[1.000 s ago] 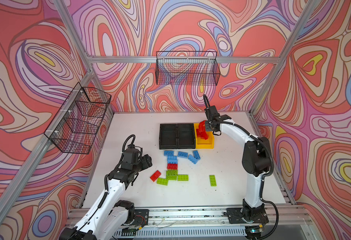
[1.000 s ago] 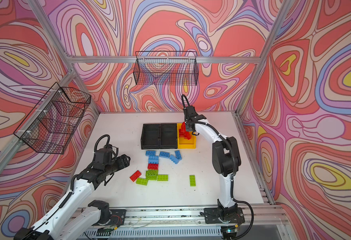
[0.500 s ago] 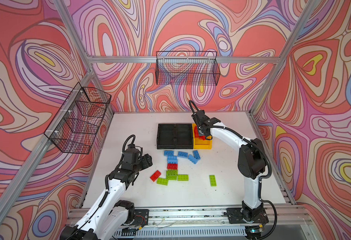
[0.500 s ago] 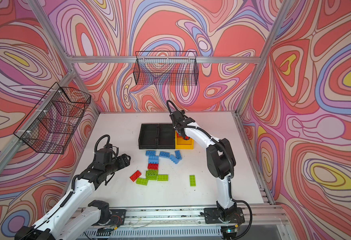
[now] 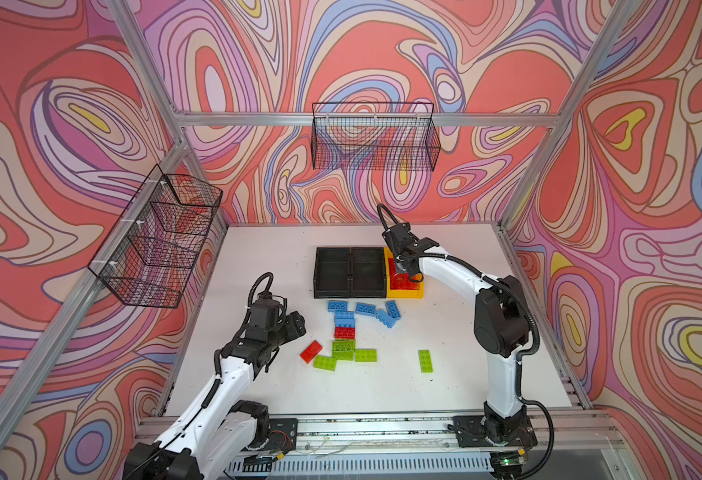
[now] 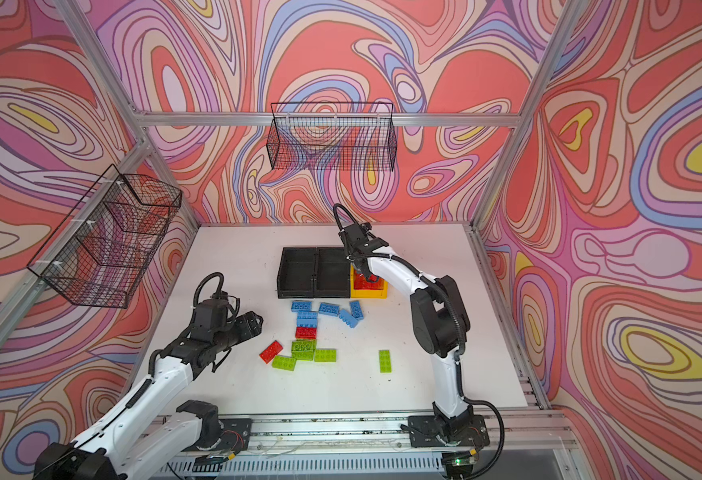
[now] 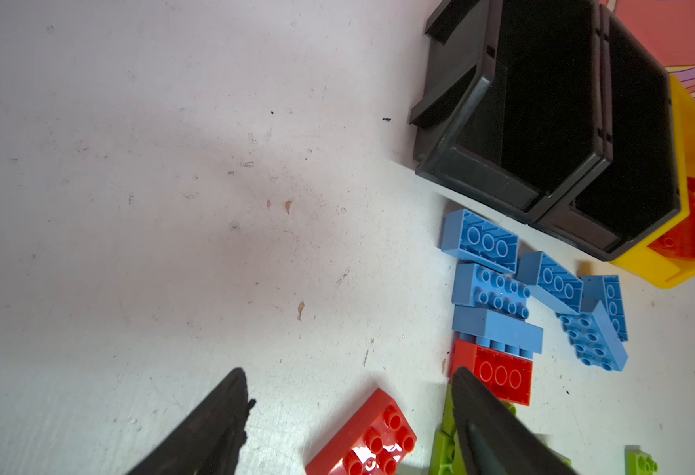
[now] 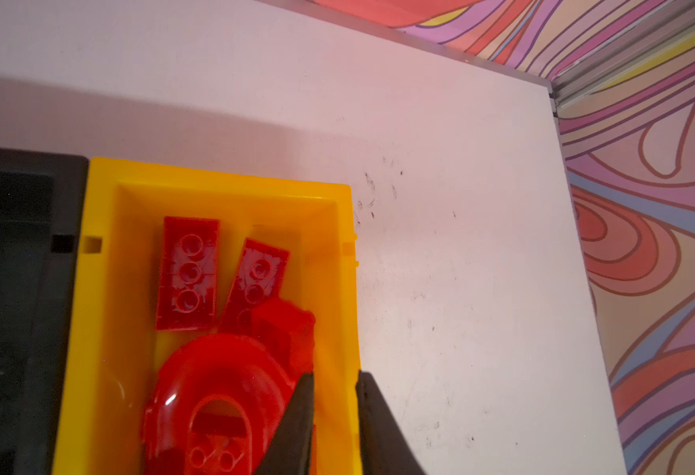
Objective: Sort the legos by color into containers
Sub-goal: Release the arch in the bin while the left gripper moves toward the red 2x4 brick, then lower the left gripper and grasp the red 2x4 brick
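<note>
Bare table point(image 5: 257, 266) beside black bins point(image 5: 349, 272), brick cluster point(image 5: 344, 332) crowding centre

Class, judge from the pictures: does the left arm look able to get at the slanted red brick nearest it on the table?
Probably yes. The red brick lies free on the table just ahead of the left arm, whose jaws stand wide open; nothing blocks it.

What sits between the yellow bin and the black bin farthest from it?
The second black bin, standing side by side between the yellow bin and the outer black bin; both top views show the row.
</note>
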Tool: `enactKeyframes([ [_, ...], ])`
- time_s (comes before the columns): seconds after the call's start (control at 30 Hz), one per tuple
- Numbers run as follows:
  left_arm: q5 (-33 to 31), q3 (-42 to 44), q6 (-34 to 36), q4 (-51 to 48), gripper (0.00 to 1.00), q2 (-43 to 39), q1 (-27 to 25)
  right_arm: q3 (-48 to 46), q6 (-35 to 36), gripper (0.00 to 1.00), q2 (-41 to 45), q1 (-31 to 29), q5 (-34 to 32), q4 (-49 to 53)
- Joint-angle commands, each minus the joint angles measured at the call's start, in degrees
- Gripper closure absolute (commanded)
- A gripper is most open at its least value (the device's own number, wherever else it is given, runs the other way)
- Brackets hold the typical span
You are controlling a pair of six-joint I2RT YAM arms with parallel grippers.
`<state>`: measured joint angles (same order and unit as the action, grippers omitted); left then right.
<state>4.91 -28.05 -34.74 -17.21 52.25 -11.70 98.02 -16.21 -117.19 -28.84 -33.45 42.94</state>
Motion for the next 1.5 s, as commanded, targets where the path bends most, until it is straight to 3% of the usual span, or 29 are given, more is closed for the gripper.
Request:
enactKeyframes([
  [0.0, 0.83, 0.49, 0.05, 0.73, 0.20, -0.72, -0.34, -0.77, -0.06, 0.75, 2.23, 0.45, 2.46, -0.96],
  [0.3, 2.34, 0.70, -0.50, -1.14, 0.20, -0.64, -2.58, -6.13, -0.80, 0.73, 8.39, 2.88, 12.00, -6.11],
  [0.57, 1.29, 4.55, -2.85, -1.19, 0.13, -2.50, -6.44, -12.88, -0.77, 0.59, 14.99, 5.69, 22.54, -14.58],
  [0.8, -2.08, 4.21, -0.83, -2.63, 0.13, -1.20, -12.62, -16.95, 0.04, 0.58, 15.98, 7.30, 25.25, -16.83],
  [1.47, -6.60, 3.84, -1.75, -2.77, 0.19, 7.69, -18.69, -23.57, -0.67, 0.59, 19.58, 10.38, 27.36, -20.69],
])
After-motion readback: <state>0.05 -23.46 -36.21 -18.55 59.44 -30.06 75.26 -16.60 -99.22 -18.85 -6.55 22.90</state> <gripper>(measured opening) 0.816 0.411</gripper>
